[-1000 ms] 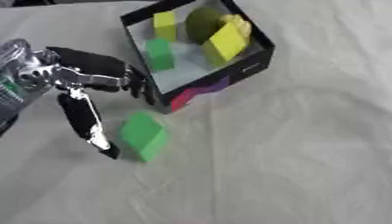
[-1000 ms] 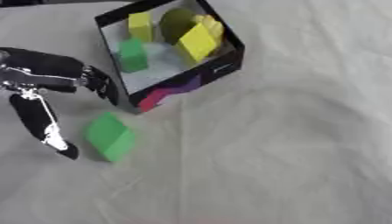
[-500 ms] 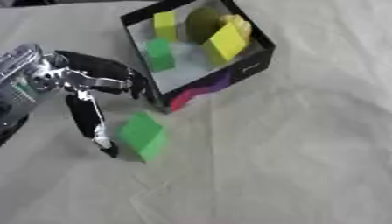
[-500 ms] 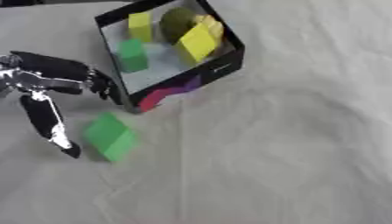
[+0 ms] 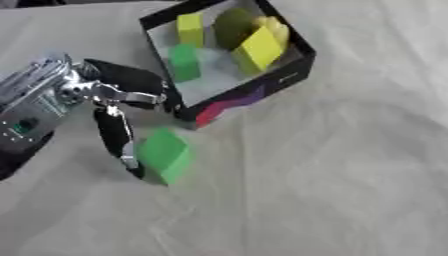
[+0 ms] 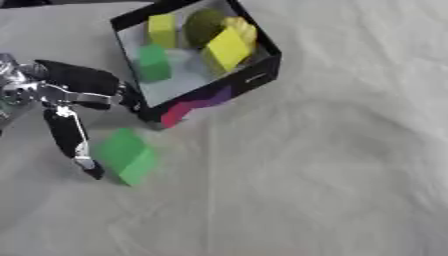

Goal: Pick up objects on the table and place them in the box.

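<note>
A green block point(image 5: 164, 155) lies on the white cloth just in front of the black box point(image 5: 262, 92). My left hand point(image 5: 118, 87) comes in from the left. Its thumb point(image 5: 114, 137) reaches down along the block's left side, the tip touching or nearly touching it. The fingers point(image 5: 144, 82) sit above the block, close to the box's near left corner. The hand is open, with the block in the gap below it and not grasped. My right hand shows in no view.
Inside the box are a large yellow block point(image 5: 256, 48), a small yellow block point(image 5: 190, 29), a green block point(image 5: 184, 61) and a dark olive round thing point(image 5: 229, 25). White wrinkled cloth point(image 5: 332, 180) covers the table to the right and front.
The thumb has swung a little to the right, closing in on the green block's left side. The block and the box have stayed put.
</note>
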Action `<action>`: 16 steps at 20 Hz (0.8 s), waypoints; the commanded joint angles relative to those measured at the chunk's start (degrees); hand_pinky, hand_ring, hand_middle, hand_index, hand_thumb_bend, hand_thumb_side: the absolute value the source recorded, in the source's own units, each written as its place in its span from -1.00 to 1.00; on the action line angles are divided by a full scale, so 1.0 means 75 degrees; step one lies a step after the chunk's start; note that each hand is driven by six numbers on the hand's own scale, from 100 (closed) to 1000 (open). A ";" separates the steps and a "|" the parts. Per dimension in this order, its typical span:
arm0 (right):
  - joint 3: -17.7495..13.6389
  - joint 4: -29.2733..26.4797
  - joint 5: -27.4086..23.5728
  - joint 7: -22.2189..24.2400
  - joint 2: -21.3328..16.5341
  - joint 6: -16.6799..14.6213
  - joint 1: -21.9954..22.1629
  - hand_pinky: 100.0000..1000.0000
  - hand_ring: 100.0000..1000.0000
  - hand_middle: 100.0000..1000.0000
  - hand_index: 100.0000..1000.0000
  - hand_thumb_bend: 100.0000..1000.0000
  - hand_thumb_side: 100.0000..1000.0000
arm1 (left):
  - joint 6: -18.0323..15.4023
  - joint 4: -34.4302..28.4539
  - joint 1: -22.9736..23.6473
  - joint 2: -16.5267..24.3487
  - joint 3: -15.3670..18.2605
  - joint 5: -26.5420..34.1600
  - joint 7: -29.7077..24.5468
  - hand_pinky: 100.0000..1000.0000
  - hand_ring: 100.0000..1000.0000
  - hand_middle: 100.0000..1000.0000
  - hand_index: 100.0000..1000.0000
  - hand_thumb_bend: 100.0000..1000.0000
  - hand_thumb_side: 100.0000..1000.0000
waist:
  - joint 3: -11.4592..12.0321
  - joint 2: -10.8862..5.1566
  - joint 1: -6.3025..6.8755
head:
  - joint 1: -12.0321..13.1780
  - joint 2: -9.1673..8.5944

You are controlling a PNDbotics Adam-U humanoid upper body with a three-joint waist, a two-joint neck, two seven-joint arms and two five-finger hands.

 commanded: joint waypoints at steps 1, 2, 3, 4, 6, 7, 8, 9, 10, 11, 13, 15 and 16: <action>-0.0055 -0.0075 0.0042 0.0027 -0.0120 -0.0013 -0.0060 0.59 0.35 0.32 0.65 -1.00 0.29 | -0.0157 0.0113 -0.0150 -0.0040 -0.0014 -0.0196 0.0058 0.54 0.49 0.52 0.66 0.46 -0.70 | -0.0014 -0.0136 0.0018 | 0.0028 -0.0100; -0.0057 -0.0074 0.0044 0.0028 -0.0120 -0.0014 -0.0059 0.59 0.35 0.32 0.65 -1.00 0.29 | -0.0187 0.0161 -0.0148 -0.0067 -0.0024 -0.0231 0.0084 0.50 0.45 0.45 0.63 0.42 -0.78 | -0.0018 -0.0133 0.0019 | 0.0031 -0.0100; -0.0060 -0.0072 0.0046 0.0028 -0.0119 -0.0014 -0.0056 0.59 0.35 0.32 0.65 -1.00 0.29 | -0.0205 0.0217 -0.0143 -0.0094 -0.0033 -0.0256 0.0122 0.48 0.41 0.41 0.61 0.38 -0.82 | -0.0021 -0.0131 0.0020 | 0.0035 -0.0099; -0.0061 -0.0070 0.0048 0.0029 -0.0117 -0.0014 -0.0054 0.59 0.35 0.32 0.65 -1.00 0.29 | -0.0214 0.0270 -0.0139 -0.0123 -0.0038 -0.0272 0.0183 0.43 0.34 0.33 0.56 0.29 -0.93 | -0.0022 -0.0129 0.0021 | 0.0041 -0.0099; -0.0061 -0.0063 0.0051 0.0035 -0.0114 -0.0012 -0.0052 0.59 0.35 0.32 0.65 -1.00 0.29 | -0.0203 0.0354 -0.0133 -0.0172 -0.0041 -0.0263 0.0379 0.29 0.13 0.10 0.38 -0.04 -1.00 | -0.0024 -0.0128 0.0020 | 0.0048 -0.0098; -0.0062 -0.0061 0.0051 0.0037 -0.0115 -0.0013 -0.0049 0.59 0.35 0.32 0.65 -1.00 0.29 | -0.0180 0.0367 -0.0133 -0.0197 -0.0030 -0.0206 0.0539 0.24 0.07 0.04 0.31 -0.15 -1.00 | -0.0023 -0.0130 0.0021 | 0.0048 -0.0093; -0.0063 -0.0059 0.0050 0.0038 -0.0115 -0.0013 -0.0049 0.59 0.35 0.32 0.65 -1.00 0.29 | -0.0150 0.0344 -0.0140 -0.0212 -0.0005 -0.0125 0.0746 0.17 0.00 -0.08 0.17 -0.34 -1.00 | -0.0024 -0.0136 0.0021 | 0.0052 -0.0083; -0.0061 -0.0059 0.0046 0.0041 -0.0118 -0.0015 -0.0052 0.59 0.35 0.32 0.65 -1.00 0.29 | -0.0108 0.0270 -0.0136 -0.0197 0.0026 -0.0040 0.0973 0.15 -0.02 -0.10 0.14 -0.37 -1.00 | -0.0029 -0.0140 0.0021 | 0.0053 -0.0077; -0.0060 -0.0061 0.0043 0.0045 -0.0123 -0.0019 -0.0049 0.60 0.35 0.32 0.65 -1.00 0.28 | -0.0053 0.0127 -0.0128 -0.0155 0.0072 0.0047 0.1179 0.12 -0.06 -0.18 0.04 -0.45 -1.00 | -0.0031 -0.0147 0.0019 | 0.0046 -0.0069; -0.0061 -0.0065 0.0041 0.0047 -0.0134 -0.0028 -0.0038 0.60 0.35 0.32 0.65 -1.00 0.28 | 0.0023 -0.0160 -0.0110 -0.0060 0.0139 0.0185 0.1333 0.12 -0.07 -0.19 0.02 -0.48 -1.00 | -0.0028 -0.0155 0.0016 | 0.0040 -0.0063; -0.0069 -0.0064 0.0038 0.0040 -0.0163 -0.0046 -0.0008 0.60 0.35 0.32 0.65 -1.00 0.28 | 0.0252 -0.1056 -0.0086 0.0257 0.0314 0.0684 0.1333 0.11 -0.11 -0.22 -0.02 -0.56 -1.00 | -0.0026 -0.0179 0.0020 | 0.0027 -0.0044; -0.0075 -0.0063 0.0030 0.0033 -0.0186 -0.0060 0.0011 0.60 0.35 0.32 0.65 -1.00 0.27 | 0.0607 -0.2016 -0.0109 0.0601 0.0614 0.1240 0.1102 0.12 -0.13 -0.22 -0.02 -0.56 -1.00 | -0.0018 -0.0210 0.0031 | 0.0013 -0.0027; -0.0079 -0.0063 0.0021 0.0031 -0.0200 -0.0065 0.0021 0.60 0.35 0.33 0.65 -1.00 0.27 | 0.0769 -0.2450 -0.0156 0.0769 0.0872 0.1525 0.1003 0.13 -0.13 -0.21 -0.01 -0.54 -1.00 | -0.0005 -0.0234 0.0036 | -0.0003 -0.0003</action>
